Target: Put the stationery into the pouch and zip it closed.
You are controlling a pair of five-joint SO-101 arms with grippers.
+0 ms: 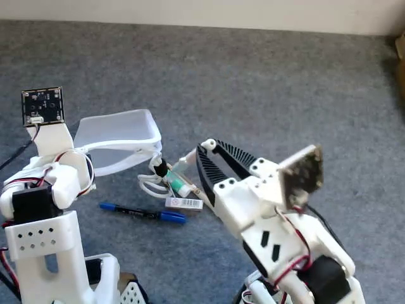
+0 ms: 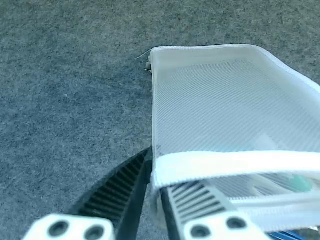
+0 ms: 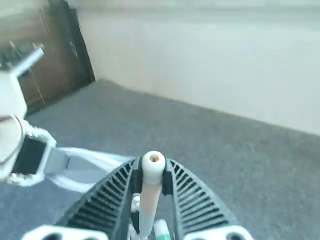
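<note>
My left gripper point(image 2: 152, 167) is clamped on the pouch point(image 2: 220, 100) at its mouth edge, holding it up and open. As far as I can tell, nothing is inside it yet. My right gripper point(image 3: 151, 166) is closed around a white pen point(image 3: 150, 195) just beside the pouch mouth, so I judge this the first item going in. A blue pen point(image 1: 142, 213), a green tube point(image 1: 180, 184) and a labelled block point(image 1: 183, 203) lie on the carpet point(image 1: 253, 82) near the pouch. Those and the zipping are left to do.
</note>
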